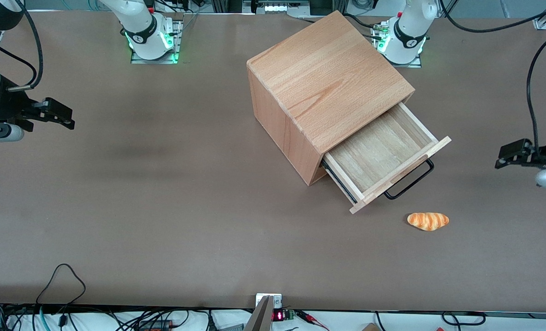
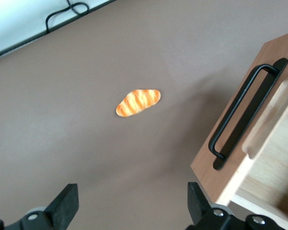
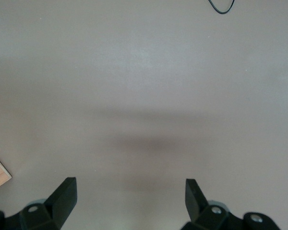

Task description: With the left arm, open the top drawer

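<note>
Top drawer (image 1: 383,158) stands pulled out already; my gripper (image 1: 500,162) hangs apart and empty, well clear of its handle (image 1: 410,183). I judge only retreat remains.

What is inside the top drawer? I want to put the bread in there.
The top drawer shows only bare wood; its inner part is hidden under the cabinet top. The open gripper hovers beside it, apart.

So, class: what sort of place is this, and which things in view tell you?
Probably a robotics lab: white arm bases bolted to a brown table, a beech cabinet with its top drawer open, loose cables. The left arm's tool hangs open, apart from the drawer.
</note>
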Available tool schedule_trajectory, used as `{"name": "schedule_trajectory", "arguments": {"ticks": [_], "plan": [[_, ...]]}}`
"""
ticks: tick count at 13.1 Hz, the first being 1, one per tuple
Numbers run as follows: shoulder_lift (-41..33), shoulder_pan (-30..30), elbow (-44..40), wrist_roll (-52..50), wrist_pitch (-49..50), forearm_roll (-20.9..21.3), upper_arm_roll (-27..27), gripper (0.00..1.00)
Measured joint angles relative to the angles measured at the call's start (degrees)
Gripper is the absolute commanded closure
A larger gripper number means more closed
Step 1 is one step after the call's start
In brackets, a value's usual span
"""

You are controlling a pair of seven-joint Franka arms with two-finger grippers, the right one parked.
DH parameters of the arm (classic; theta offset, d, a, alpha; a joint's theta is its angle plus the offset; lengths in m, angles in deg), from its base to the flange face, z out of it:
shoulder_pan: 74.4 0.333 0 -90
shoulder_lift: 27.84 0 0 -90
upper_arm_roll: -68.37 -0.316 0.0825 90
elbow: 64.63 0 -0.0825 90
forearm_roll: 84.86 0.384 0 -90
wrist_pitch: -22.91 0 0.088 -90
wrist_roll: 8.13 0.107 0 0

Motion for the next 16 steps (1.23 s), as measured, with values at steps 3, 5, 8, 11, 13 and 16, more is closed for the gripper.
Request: {"name": "schedule_trajectory", "arguments": {"ticks": [3, 5, 8, 11, 13, 16], "plan": [[-3.37, 1.33, 0.11, -3.98, 2.55, 0.11, -0.66, 0.0], [-5.79, 2.48, 0.88, -7.58, 3.33, 0.11, -0.74, 0.0], [-9.14, 2.77, 3.07, -12.42, 3.48, 0.11, -0.78, 0.0], [-11.43, 2.77, 4.88, -16.82, 3.59, 0.11, -0.59, 0.0], [-13.31, 2.76, 6.67, -18.0, 3.62, -0.02, -0.2, 0.0], [-17.04, 2.7, 10.67, -18.44, 3.39, -0.3, 0.74, 0.0]]}}
